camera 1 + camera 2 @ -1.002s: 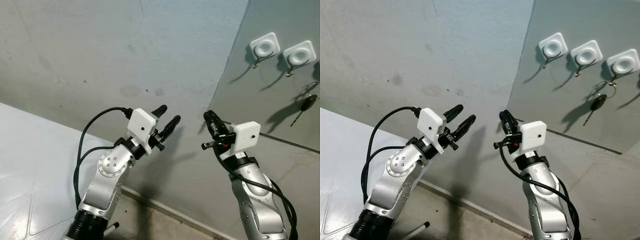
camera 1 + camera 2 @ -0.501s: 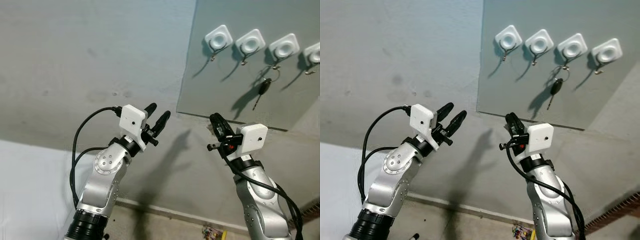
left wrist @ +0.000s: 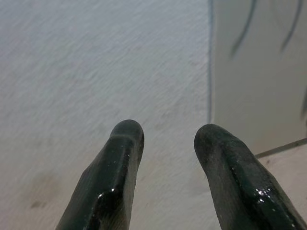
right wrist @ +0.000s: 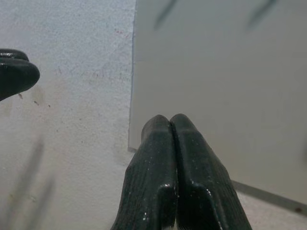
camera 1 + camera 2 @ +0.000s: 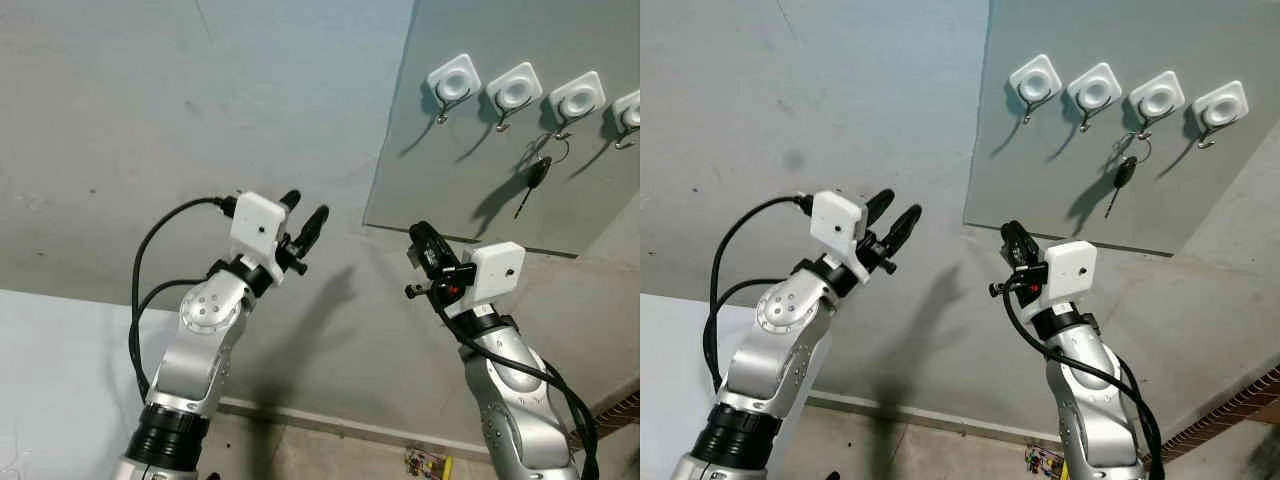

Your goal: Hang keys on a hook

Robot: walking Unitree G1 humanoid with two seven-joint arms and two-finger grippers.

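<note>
Grey wall w/ panel (image 5: 1070, 150), 4 hooks, key (image 5: 1121, 178) on 3rd; left gripper (image 5: 303, 213) open, right gripper (image 5: 420, 240) closed, empty

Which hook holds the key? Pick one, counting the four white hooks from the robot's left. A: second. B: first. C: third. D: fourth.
C: the key dangles on its ring from the third hook, while the other white hooks on the grey panel carry nothing.
</note>
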